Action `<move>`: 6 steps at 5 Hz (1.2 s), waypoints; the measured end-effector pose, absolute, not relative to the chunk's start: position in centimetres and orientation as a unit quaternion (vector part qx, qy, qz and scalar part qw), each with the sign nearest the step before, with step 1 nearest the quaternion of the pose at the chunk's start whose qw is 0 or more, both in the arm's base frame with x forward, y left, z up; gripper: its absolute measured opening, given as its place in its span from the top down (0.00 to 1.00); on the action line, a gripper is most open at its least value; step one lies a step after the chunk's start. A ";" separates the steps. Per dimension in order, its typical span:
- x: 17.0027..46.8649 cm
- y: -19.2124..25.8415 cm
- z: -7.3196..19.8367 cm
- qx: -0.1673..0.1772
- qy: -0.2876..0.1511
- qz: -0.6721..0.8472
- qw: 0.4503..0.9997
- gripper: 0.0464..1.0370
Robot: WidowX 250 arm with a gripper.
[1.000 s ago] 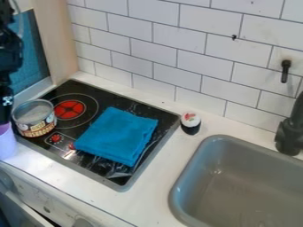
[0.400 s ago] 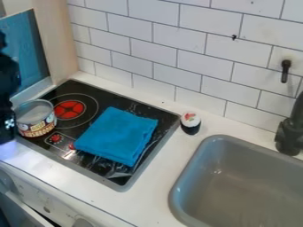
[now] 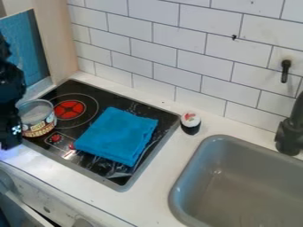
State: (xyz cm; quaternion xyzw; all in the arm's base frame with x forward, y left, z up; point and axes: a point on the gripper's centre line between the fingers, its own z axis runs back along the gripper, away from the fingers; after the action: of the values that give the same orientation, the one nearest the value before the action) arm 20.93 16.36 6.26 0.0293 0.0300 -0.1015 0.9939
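Black against the left edge, the claw [image 3: 10, 142] hangs low over the near-left part of the cooktop [image 3: 115, 101] and the counter [image 3: 148, 195]. Whether it is apart, together or clamped on something, I cannot tell. Just below it is a pale violet patch [image 3: 9, 154], too cut off to name.

An open-looking round tin [image 3: 40, 127] with a patterned label stands upright on the cooktop's left side, right beside the claw, which hides its left part; I cannot tell if they touch. The tin stands between the claw and the red burner [image 3: 70, 110], which lies to its right and farther back. To the right, a folded blue cloth [image 3: 118, 135] covers much of the cooktop's middle.

Past the cooktop's right edge, a small sushi-like piece [image 3: 190, 123], white above and black below, sits on the counter. Farther right are a grey sink [image 3: 184, 170] and a black tap [image 3: 290, 137]. White tiled wall [image 3: 195, 20] rises along the far side; a light upright post [image 3: 59, 44] stands at far left.
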 end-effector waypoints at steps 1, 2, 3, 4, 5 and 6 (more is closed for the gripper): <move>21.0 16.5 5.6 0.027 0.035 -0.094 0.995 0.04; 20.7 16.5 4.8 0.021 0.050 -0.087 0.995 0.09; 20.8 16.8 4.7 0.027 0.048 -0.081 0.995 0.36; 20.7 17.0 4.9 0.033 0.055 -0.076 0.995 0.66; 20.4 17.4 5.3 0.042 0.069 -0.064 0.995 0.87; 20.4 17.4 5.3 0.049 0.073 -0.030 0.996 0.95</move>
State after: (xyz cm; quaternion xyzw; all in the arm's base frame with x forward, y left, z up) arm 20.38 17.40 5.33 0.0485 0.0734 -0.0302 0.9957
